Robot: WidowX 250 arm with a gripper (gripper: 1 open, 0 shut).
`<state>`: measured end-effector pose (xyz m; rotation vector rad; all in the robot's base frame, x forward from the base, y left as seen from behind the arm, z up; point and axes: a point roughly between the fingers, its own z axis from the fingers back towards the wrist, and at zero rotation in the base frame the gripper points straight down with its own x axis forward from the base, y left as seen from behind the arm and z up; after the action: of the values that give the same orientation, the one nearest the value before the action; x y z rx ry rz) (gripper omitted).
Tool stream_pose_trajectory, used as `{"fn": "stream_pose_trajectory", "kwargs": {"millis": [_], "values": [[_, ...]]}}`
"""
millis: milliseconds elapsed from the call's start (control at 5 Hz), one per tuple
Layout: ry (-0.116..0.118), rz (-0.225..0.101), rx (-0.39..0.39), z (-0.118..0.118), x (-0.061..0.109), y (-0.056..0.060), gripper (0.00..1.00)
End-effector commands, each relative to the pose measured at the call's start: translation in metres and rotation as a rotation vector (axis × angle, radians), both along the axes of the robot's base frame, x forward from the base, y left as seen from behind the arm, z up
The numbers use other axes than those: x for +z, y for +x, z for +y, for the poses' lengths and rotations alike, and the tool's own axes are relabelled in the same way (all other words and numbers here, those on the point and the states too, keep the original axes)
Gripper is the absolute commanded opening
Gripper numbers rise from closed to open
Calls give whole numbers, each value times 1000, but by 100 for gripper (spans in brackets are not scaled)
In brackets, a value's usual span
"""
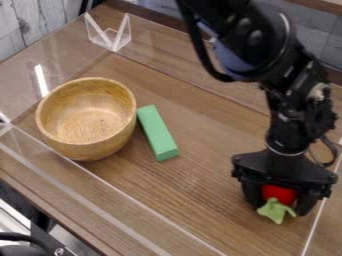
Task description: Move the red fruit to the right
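Gripping rnd red fruit (279,194), leafy grn top, w/ blk jaws (281,190).

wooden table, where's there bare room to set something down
The widest bare patch of the table lies between the green block and the robot arm. Another runs along the near side, below the wooden bowl and green block. It's crowded at the right, where the gripper surrounds the red fruit, and tight between bowl and block.

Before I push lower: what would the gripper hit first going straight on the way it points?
Most likely the table, met first by the red fruit held in the gripper; the gap beneath is unclear.
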<state>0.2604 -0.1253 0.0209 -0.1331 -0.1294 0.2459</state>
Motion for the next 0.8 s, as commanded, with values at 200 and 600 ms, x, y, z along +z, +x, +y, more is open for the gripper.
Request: {"fn": "stream_pose_trajectory", "kwargs": {"millis": [200, 600], "values": [[-19, -60, -57, 19, 9, -4, 0], [-10, -80, -190, 27, 9, -5, 0]]}}
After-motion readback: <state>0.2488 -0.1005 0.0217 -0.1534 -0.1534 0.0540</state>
